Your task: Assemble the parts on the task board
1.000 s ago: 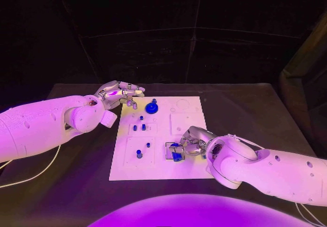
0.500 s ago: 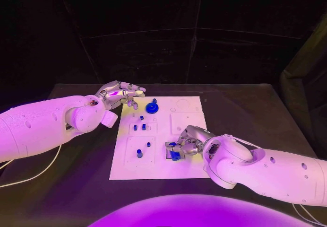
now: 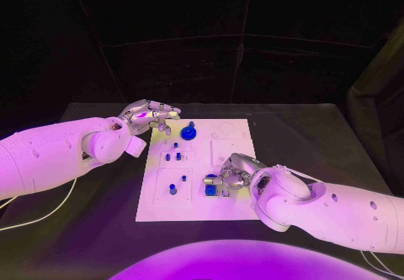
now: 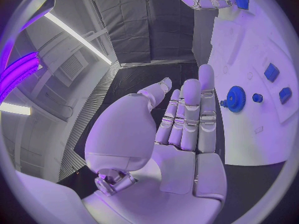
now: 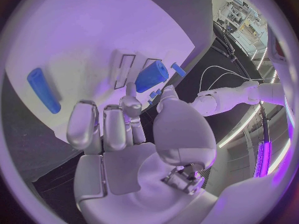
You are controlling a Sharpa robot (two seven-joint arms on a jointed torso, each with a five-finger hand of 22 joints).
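A black tabletop (image 3: 320,134) stands in a dark room hung with black curtains (image 3: 211,64). In its middle lies the white task board (image 3: 237,204), a long plate running away from the robot.

Two white arms reach in, each with one silver robot hand. The left robot hand (image 3: 150,116) hovers at the board's far left corner, its fingers stretched out and apart, holding nothing. The right robot hand (image 3: 232,174) is over the near middle of the board, fingers curled around a blue part (image 3: 211,188); whether it actually grips the part cannot be told.

One round blue gear (image 3: 188,133) stands near the board's far end. Along the board's left half lie about five small blue pieces (image 3: 173,156); they are too small to count surely. The right wrist view shows one more long blue pin (image 5: 42,90) lying flat on the board.
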